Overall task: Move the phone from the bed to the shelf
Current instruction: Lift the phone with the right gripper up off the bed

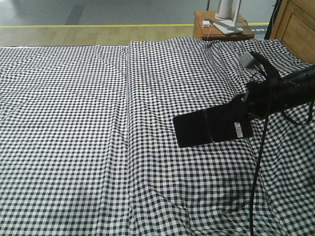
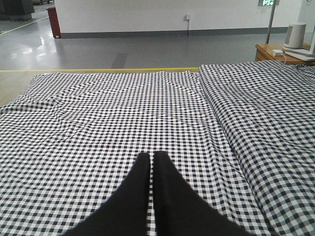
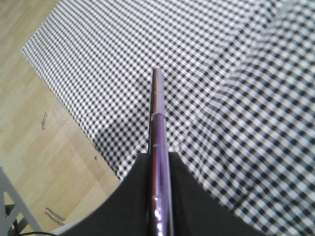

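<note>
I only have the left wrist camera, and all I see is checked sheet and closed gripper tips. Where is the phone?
Observer: In the front view, the right gripper holds the phone.
Operator: Gripped at which end?
Observer: The end with the white sticker.
Operator: Is it lifted?
Observer: It looks so. The right wrist view shows it edge-on between the fingers, with the bed well beyond it.

Bed (image 1: 74,123): L and ctr open, low folds only. R side: R gripper (image 1: 244,114) w/ phone (image 1: 211,129) held above sheet, cable (image 1: 257,172) hanging. Far R: table (image 1: 204,32), wood panel (image 1: 295,29) bound bed corner. Floor (image 1: 98,19) past far edge: open.
</note>
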Available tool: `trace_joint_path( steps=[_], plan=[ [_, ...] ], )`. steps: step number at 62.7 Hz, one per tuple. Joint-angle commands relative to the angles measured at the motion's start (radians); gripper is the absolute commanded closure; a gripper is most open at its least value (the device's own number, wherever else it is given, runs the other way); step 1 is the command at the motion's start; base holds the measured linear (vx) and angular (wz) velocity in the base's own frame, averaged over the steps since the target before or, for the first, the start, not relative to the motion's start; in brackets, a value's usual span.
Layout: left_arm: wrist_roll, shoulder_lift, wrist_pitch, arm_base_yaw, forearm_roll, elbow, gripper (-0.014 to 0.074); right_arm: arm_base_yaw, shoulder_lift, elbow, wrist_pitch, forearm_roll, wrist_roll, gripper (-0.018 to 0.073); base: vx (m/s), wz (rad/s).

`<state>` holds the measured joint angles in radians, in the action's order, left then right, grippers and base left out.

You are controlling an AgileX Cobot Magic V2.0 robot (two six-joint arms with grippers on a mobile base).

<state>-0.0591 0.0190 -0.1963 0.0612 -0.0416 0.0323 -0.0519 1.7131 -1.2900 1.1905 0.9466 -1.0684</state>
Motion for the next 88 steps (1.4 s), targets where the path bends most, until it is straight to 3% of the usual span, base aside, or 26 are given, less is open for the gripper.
trace_joint_path(
  steps=[1,18,37,51,88],
  plan=[
    [0.0,0.008,0.07,0.0,-0.009,0.007,0.0595,0.043,-0.117,-0.021,0.098,0.065,0.016,0.0562,0.0,0.0],
    [0.0,0.008,0.07,0.0,-0.009,0.007,0.0595,0.195,-0.264,-0.021,0.097,0.093,0.068,0.0562,0.0,0.0],
    [0.0,0.008,0.07,0.0,-0.009,0.007,0.0595,0.351,-0.289,-0.021,0.097,0.12,0.169,0.0562,0.0,0.0],
    [0.0,0.008,0.07,0.0,-0.009,0.007,0.0595,0.452,-0.289,-0.021,0.097,0.115,0.189,0.0561,0.0,0.0],
    [0.0,0.008,0.07,0.0,-0.009,0.007,0.0595,0.476,-0.289,-0.021,0.097,0.11,0.189,0.0561,0.0,0.0]
  ],
)
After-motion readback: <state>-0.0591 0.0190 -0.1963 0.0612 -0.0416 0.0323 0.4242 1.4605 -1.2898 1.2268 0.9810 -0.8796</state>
